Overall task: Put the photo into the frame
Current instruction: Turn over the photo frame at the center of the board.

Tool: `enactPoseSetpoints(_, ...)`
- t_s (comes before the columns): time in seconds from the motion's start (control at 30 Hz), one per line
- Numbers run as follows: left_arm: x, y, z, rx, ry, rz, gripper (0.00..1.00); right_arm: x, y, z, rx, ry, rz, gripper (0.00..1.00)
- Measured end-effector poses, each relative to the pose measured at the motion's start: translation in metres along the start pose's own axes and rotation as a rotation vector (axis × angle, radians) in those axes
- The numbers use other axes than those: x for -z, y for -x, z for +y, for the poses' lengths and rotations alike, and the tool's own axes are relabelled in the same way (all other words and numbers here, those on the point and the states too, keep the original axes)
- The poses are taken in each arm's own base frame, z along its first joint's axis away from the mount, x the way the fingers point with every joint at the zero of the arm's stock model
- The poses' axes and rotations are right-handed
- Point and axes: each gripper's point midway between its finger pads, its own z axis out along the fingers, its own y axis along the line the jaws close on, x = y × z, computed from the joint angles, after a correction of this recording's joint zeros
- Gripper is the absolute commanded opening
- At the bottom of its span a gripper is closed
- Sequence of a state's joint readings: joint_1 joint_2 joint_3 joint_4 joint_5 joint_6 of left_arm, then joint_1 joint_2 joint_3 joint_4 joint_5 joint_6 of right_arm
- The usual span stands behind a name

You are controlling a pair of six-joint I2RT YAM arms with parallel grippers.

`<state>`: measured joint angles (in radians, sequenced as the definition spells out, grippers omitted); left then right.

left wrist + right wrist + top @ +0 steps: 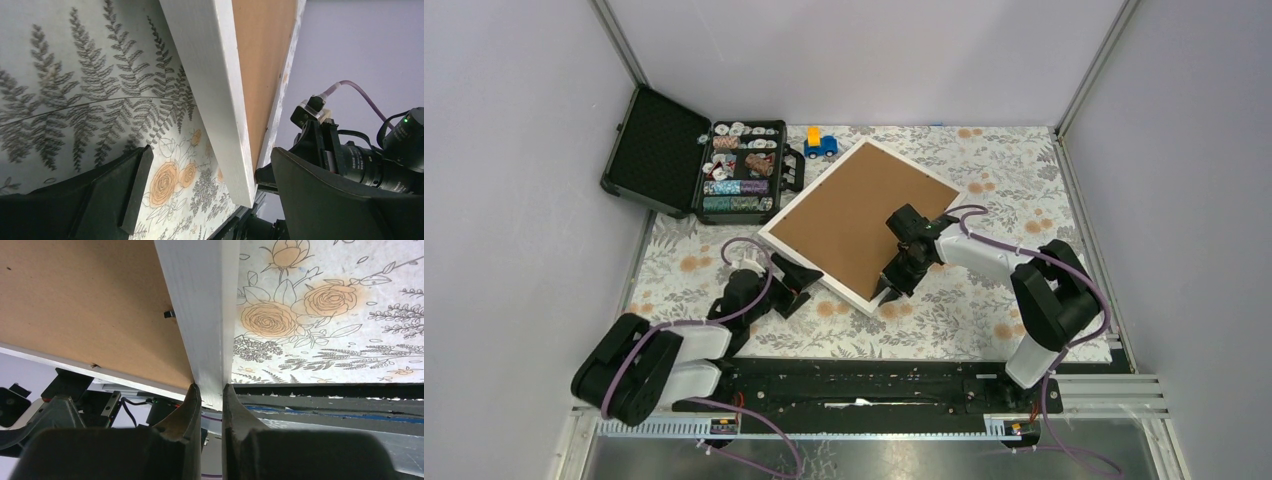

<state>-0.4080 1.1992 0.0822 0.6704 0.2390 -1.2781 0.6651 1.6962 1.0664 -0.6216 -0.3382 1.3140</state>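
The frame (854,210) lies back up on the floral cloth, its brown back showing inside the white moulding. The photo is hidden or out of view. My right gripper (892,292) is shut on the white moulding near the frame's near corner; in the right wrist view the fingers pinch the moulding (200,315) from both sides at the gripper (211,388). My left gripper (802,283) is open beside the frame's near-left edge. In the left wrist view the gripper (210,160) straddles the white edge (210,90) without touching it.
An open black case (739,170) with several poker chips stands at the back left. A small blue and yellow toy truck (820,143) sits behind the frame. Grey walls close in three sides. A black rail (874,380) runs along the near edge.
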Motion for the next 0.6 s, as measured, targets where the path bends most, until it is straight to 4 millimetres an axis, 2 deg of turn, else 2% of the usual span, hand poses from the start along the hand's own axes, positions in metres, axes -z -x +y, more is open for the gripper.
enactPoseSetpoints(0.2,-0.016,-0.005,-0.009,-0.015,-0.082,-0.012,0.87,0.003,-0.001,0.001,-0.013,0.007,0.000,0.00)
enactPoseSetpoints(0.43,-0.025,-0.001,-0.031,-0.021,-0.207,-0.063,0.43,0.008,-0.003,0.002,-0.015,0.020,-0.004,0.00)
enactPoseSetpoints(0.53,-0.024,0.002,-0.034,-0.070,-0.201,-0.103,0.33,0.017,-0.006,0.005,-0.010,0.051,-0.005,0.00)
enactPoseSetpoints(0.6,-0.020,0.005,-0.044,-0.085,-0.222,-0.126,0.24,0.024,-0.009,0.006,-0.009,0.083,-0.008,0.00)
